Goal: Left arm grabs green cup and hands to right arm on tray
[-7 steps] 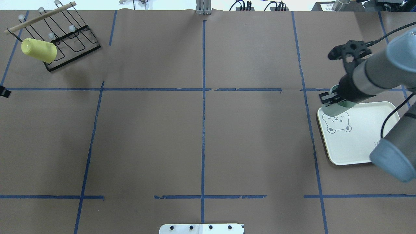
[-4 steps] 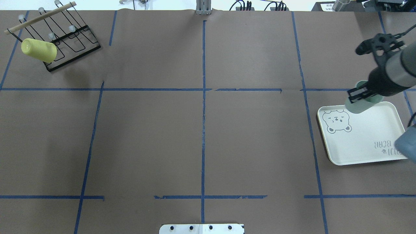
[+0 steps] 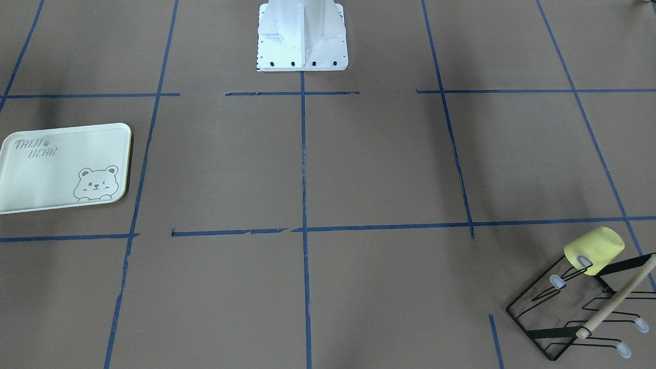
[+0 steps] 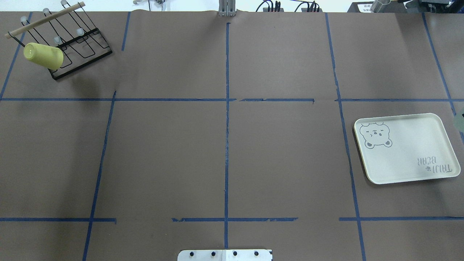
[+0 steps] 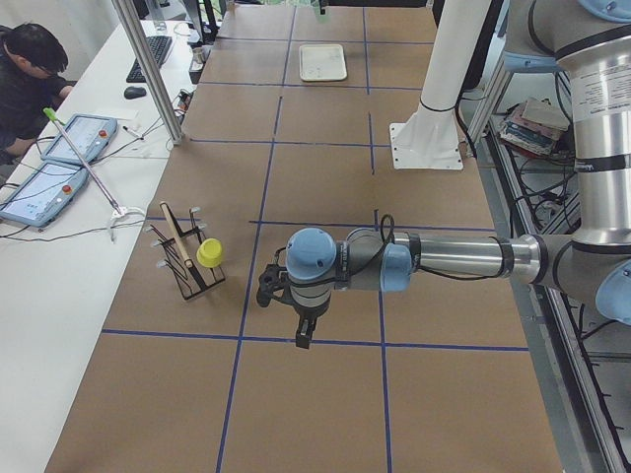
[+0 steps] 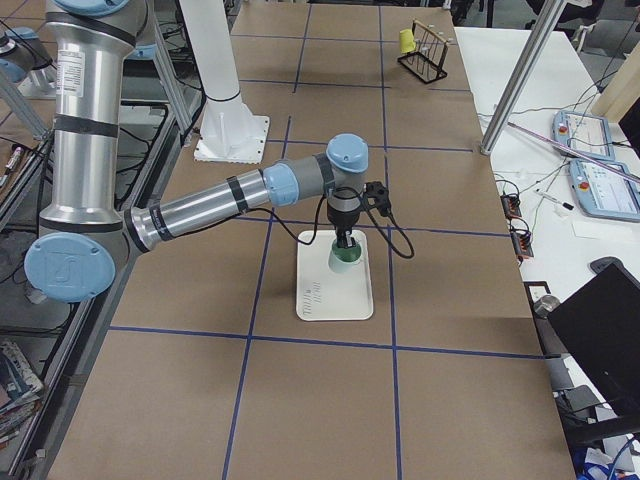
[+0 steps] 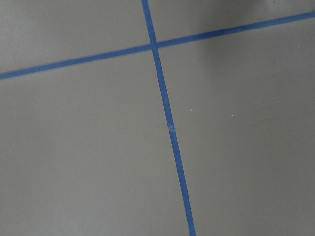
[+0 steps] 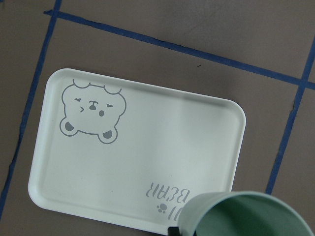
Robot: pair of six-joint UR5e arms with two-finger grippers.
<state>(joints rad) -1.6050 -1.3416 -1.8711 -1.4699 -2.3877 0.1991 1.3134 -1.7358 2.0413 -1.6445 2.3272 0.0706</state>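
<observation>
Grip firm: right gripper clamped green cup between its fingers, tray beneath; left gripper, empty; open or closed, couldn't tell.

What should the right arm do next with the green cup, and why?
Probably lower the green cup onto the tray: the cup hangs under the right arm, above the tray, whose surface holds nothing yet, so the placing is not done.

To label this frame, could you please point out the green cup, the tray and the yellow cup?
green cup (image 8: 246, 216): right wrist view, inner wall.
tray (image 4: 406, 148): overhead view, bare middle.
yellow cup (image 4: 49, 58): overhead view, side wall.
</observation>
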